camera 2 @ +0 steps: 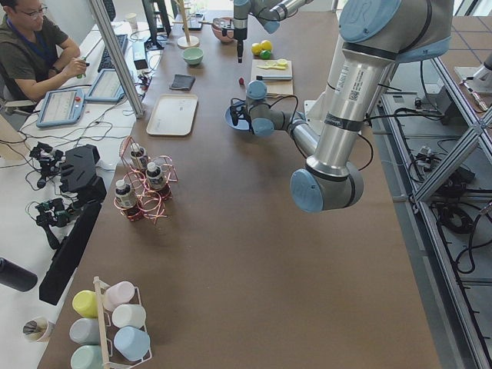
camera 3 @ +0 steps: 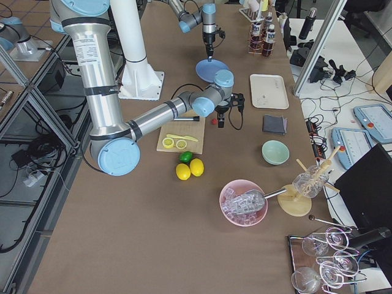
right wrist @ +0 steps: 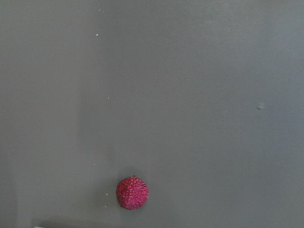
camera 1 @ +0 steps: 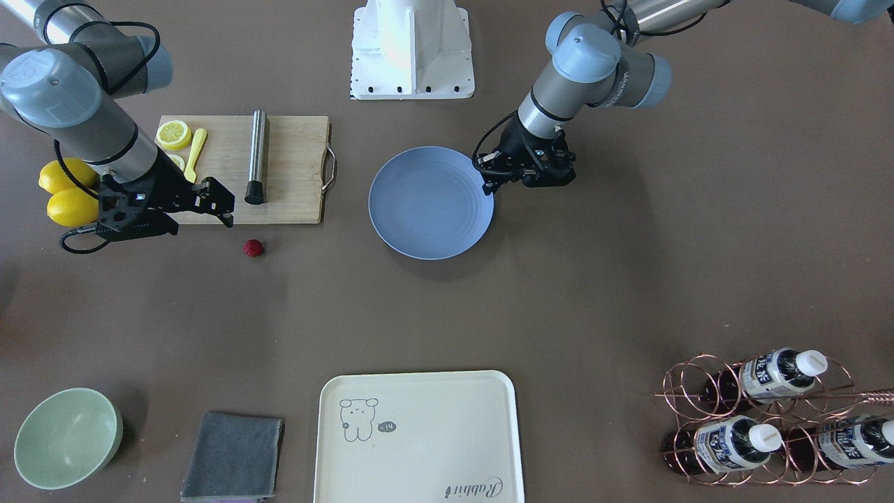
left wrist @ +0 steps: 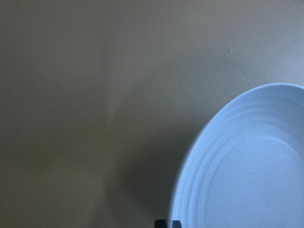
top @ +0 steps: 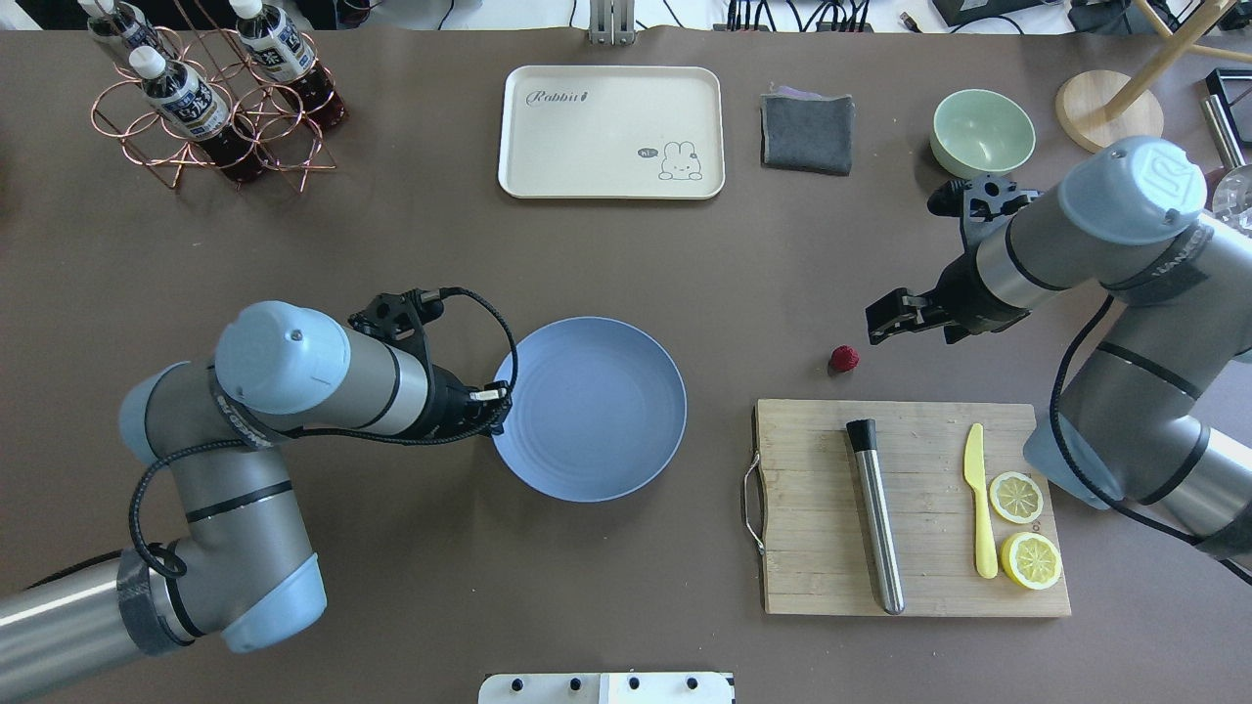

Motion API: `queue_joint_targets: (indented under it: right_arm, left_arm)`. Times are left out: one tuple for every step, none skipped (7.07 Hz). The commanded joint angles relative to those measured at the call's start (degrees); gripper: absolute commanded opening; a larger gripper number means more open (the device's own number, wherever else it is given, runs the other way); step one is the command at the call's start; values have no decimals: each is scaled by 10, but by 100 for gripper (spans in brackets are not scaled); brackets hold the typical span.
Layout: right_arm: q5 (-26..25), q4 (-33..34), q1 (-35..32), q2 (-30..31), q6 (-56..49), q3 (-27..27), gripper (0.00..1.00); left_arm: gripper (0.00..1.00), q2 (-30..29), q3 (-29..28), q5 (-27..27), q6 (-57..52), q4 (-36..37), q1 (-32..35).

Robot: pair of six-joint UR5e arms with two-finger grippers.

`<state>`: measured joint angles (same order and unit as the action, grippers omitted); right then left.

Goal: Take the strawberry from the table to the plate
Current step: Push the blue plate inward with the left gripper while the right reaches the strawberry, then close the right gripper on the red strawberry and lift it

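Table (camera 1: 628, 279): wide, matte, brown-grey surface that carries the cutting board and the strawberry. Cutting board (camera 1: 293, 168): wooden, with a metal handle at one end, lying flat on the robot's right half of the table. Plate (camera 1: 426, 209): round, shallow and light blue with faint concentric rings, held above the table near its middle, apart from the cutting board. Left tool (camera 1: 487, 187): grips the plate's rim on the robot's left side, pointing down. In the left wrist view its two dark tips sit together at the bottom edge. Right tool (camera 1: 225, 208): hangs above the table beside the cutting board's edge farthest from the robot, fingers apart. Strawberry (camera 1: 253, 248): tiny, dark red and bumpy, resting on the bare table just off that same board edge. It is near the right tool but not touching it, and well apart from the plate. It appears low in the right wrist view.
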<state>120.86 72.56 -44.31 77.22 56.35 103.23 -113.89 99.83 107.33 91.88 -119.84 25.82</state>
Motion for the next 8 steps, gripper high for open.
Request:
queue_joint_targets:
  right_arm:
    - [-46, 0, 47, -31, 30, -32, 100]
    - [-59, 0, 53, -39, 31, -43, 100]
    - [-60, 0, 55, -55, 30, -60, 100]
    - [-67, -1, 56, -66, 28, -83, 99]
    - [-77, -1, 59, -67, 27, -89, 95]
    - [-80, -1, 62, -67, 30, -90, 84]
    - [-82, -1, 64, -67, 31, -89, 56]
    - [-80, -1, 64, -68, 30, -88, 1]
  left_arm:
    - [0, -14, -7, -39, 11, 0, -45]
    - [0, -18, -8, -39, 21, 0, -47]
    - [0, -21, -8, -39, 22, 0, -47]
    - [55, -21, -5, -39, 23, 0, -47]
    - [78, -22, -3, -39, 26, 0, -47]
    - [80, -23, -3, -39, 26, 0, -47]
    - [80, -22, -3, -39, 26, 0, -47]
    - [80, -23, -3, -39, 26, 0, -46]
